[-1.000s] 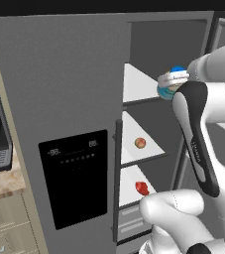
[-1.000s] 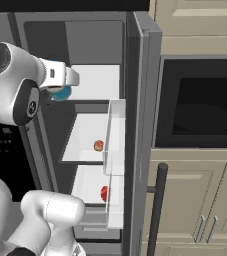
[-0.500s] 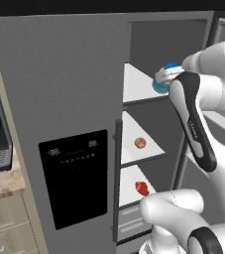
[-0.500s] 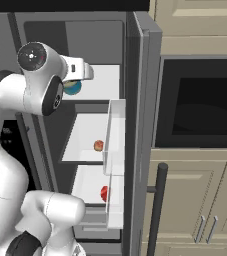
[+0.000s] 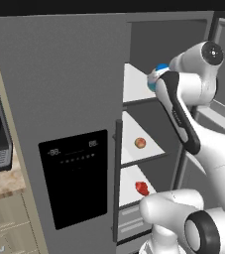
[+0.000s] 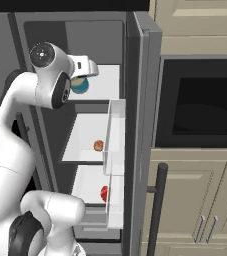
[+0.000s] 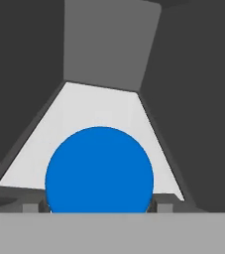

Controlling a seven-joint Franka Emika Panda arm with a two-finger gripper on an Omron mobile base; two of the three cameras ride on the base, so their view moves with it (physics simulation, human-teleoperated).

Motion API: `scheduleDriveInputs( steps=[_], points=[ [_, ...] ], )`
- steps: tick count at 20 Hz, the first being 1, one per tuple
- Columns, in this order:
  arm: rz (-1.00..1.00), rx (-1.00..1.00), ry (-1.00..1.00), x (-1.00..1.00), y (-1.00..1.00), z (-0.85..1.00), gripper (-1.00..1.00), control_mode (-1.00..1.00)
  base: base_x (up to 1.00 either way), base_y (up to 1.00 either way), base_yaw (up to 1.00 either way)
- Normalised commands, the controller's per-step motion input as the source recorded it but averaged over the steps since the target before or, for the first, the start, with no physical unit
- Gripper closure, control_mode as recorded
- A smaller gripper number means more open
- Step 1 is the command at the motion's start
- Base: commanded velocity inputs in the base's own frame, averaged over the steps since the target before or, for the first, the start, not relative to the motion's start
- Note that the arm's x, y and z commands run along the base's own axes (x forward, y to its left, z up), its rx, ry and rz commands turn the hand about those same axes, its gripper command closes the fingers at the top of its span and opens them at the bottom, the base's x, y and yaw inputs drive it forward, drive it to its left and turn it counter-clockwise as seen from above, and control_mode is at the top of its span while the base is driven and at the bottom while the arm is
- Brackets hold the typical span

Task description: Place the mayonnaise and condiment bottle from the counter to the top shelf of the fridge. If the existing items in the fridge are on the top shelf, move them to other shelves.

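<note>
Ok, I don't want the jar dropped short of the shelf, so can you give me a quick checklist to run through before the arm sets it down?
1. Jar held: ok. The gripper is shut on the blue-lidded jar, its tips at either side.
2. Fridge door open: ok. The door stands wide.
3. Jar at top shelf height: ok. It hangs level with the top shelf in the right base view.
4. Landing spot free: ok. The top shelf surface ahead is bare white in the hand view.
5. Other food out of the way: ok. The apple and the red item sit on lower shelves.
6. Jar fully over the shelf: cannot tell.
</note>
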Motion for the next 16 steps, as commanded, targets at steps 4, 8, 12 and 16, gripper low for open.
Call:
scheduleDriveInputs(
  steps=[4,8,12,16],
  points=[
    [0.00,-0.04,0.07,0.56,-0.01,-0.12,1.00,-1.00,0.00,0.00,0.00],
    [0.00,-0.02,0.11,0.64,-0.03,-0.15,1.00,-1.00,0.00,0.00,0.00],
    [0.00,-0.01,0.09,0.67,-0.05,-0.09,1.00,-1.00,0.00,0.00,0.00],
    [0.00,0.00,0.05,0.61,-0.02,-0.19,1.00,-1.00,0.00,0.00,0.00]
  ],
)
